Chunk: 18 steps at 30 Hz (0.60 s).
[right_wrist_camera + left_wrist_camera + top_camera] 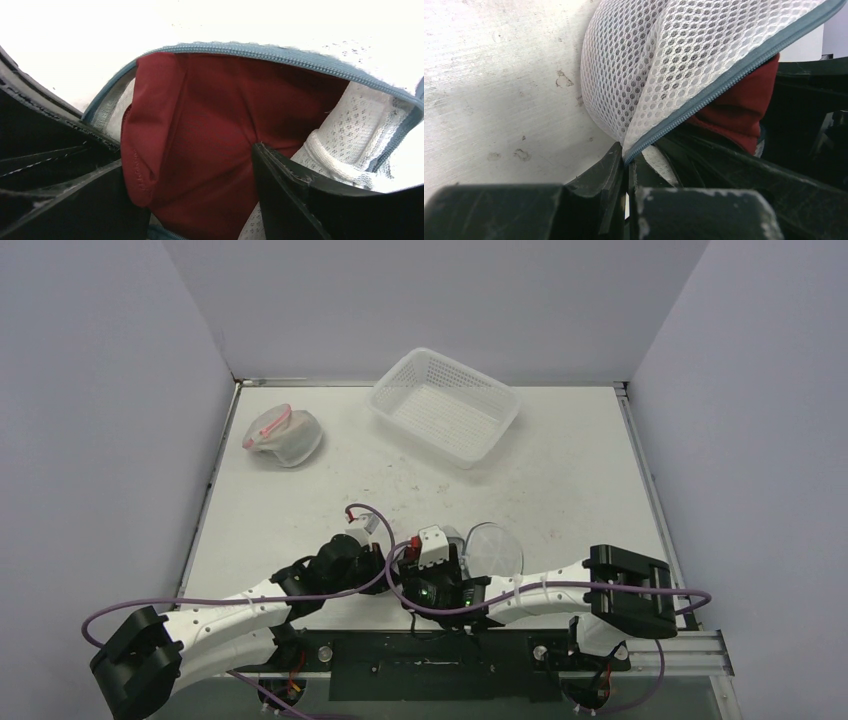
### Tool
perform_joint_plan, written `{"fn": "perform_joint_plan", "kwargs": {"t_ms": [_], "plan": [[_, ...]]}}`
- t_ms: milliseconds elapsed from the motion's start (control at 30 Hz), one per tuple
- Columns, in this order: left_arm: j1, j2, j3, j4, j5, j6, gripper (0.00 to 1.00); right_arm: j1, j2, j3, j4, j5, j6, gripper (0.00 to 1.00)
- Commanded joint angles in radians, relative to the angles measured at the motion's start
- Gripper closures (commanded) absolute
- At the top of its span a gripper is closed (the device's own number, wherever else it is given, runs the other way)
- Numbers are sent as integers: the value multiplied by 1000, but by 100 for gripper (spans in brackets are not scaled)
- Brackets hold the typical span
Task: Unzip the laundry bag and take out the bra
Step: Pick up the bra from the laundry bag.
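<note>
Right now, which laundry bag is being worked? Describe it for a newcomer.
On the table, middle of the near edge, lies the laundry bag: white mesh, grey-blue zipper, dark red bra showing inside. The other mesh bag, far left, has pink trim instead.

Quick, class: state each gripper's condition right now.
Left gripper: shut on the zipper edge of the laundry bag.
Right gripper: open, fingers either side of the red bra.

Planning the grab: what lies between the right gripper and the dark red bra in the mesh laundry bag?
Nothing: the right wrist view shows the grey-blue zipper parted and the dark red bra bare within the open right gripper.
</note>
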Motion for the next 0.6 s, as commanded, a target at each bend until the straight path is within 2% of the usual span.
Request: {"fn": "perform_joint_plan", "kwargs": {"t_ms": [0, 133, 267, 400, 467, 533, 567], "plan": [[-9, -17, 24, 13, 1, 19, 100, -21, 24, 3, -10, -3, 37, 42], [-9, -17, 20, 15, 3, 23, 100, -27, 13, -9, -20, 15, 55, 68], [-9, -17, 21, 8, -6, 26, 100, -27, -68, -51, -8, 18, 57, 86], [-9, -16, 24, -4, -35, 29, 100, -27, -177, -111, -9, 11, 67, 94], [-8, -12, 24, -7, -42, 32, 100, -26, -245, -142, -4, 8, 66, 95], [-8, -6, 27, -6, -47, 33, 100, -27, -311, -175, 29, -18, 41, 92], [-8, -2, 29, -4, -47, 34, 100, -27, -340, -189, 49, -40, 25, 84]]}}
